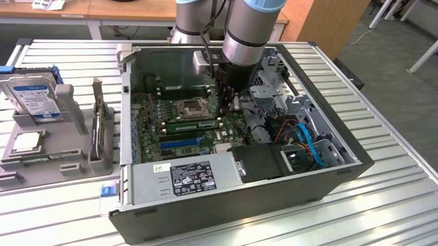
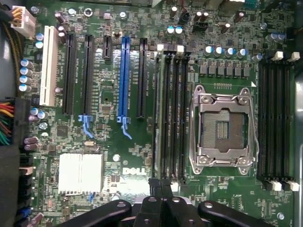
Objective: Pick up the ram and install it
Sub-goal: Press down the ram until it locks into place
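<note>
Green ram on edge, parallel to slots

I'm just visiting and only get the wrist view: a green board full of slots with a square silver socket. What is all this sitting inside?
Observer: An open computer case, lying on its side on a slatted metal table.
Operator: Is anything lying next to it?
Observer: Yes, a grey tray on the exterior view's left, holding a hard drive with a blue label.
Operator: And where is the memory stick?
Observer: From the side, a green stick, the ram, stands on edge beside the socket. The gripper hangs upright at the stick's end toward the exterior view's right.
</note>
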{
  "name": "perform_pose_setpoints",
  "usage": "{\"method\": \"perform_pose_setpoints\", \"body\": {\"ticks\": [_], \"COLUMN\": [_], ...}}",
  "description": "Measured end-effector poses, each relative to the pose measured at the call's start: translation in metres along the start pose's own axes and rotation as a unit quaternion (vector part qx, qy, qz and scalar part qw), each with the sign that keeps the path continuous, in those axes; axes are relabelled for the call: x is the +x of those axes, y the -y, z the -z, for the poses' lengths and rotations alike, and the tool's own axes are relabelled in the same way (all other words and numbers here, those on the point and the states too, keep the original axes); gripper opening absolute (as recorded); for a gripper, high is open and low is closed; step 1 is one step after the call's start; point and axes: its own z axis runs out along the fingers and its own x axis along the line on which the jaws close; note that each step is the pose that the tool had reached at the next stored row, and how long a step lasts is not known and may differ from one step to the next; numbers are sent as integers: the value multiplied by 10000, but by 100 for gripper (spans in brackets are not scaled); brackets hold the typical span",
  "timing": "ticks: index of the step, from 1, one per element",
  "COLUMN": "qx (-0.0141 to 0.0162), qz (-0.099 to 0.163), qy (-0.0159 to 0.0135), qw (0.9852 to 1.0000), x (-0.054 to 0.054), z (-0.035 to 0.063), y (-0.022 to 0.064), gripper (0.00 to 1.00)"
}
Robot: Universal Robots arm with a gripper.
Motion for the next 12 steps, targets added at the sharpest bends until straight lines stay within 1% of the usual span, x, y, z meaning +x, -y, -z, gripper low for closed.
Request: {"method": "perform_pose_setpoints", "body": {"ticks": [5, 12], "qx": [0, 0], "qz": [1, 1], "qy": [-1, 0], "qw": [10000, 10000], "x": [-2, 1], "z": [-2, -68], "y": [0, 4], "gripper": [10, 10]}}
